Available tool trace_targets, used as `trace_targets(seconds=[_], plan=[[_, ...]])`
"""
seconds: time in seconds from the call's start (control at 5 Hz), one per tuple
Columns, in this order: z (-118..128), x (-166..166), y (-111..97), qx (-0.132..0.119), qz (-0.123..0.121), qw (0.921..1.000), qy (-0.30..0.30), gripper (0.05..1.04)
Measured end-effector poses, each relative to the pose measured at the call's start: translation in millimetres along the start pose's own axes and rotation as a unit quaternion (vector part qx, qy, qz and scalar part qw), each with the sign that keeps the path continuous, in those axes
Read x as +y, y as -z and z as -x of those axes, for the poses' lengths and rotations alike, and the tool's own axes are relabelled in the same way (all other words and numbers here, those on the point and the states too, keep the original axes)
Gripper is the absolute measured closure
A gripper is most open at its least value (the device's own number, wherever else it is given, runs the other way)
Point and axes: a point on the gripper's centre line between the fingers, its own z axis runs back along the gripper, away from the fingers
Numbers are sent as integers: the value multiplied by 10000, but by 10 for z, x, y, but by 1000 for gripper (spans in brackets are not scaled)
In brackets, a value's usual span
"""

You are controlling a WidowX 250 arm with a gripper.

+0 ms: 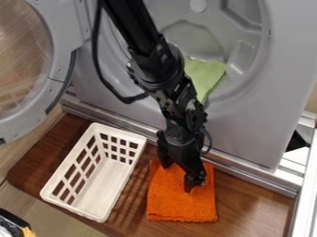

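The black hand (177,177) hangs at a slant over an orange cloth (182,203), its two fingers standing apart with some of the orange showing between them, so it is open and grips nothing that can be seen. The fingertips are at the upper part of the cloth; whether they press on it or stop just above it, I cannot tell. The cloth lies flat beneath the hand, roughly square, on the brown wooden counter (248,203), and most of it spreads out below the fingers in the view. Just to the left of the hand and the cloth, apart from both, sits a white plastic basket (110,183) with an open top and gridded sides, nothing inside it. Above and behind the hand is a grey machine (248,125) with a round opening, and a light green cloth (207,76) hangs over the lower edge of that opening, partly behind the arm (139,32). Up and to the left of the hand, the machine's round door (59,46) stands open, its clear pane beyond the basket.
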Motion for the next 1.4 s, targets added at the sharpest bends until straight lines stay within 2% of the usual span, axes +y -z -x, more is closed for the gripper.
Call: trace_targets(seconds=[0.2,0.4,0.8,1.4], plan=[[21,18,37,-127,-109,9999,-33,83],[111,-18,88,-34,-73,9999,-99,83],[85,-272,110,-98,147,9998,77,83],[-313,-776,136,-333,491,9963,626,83]])
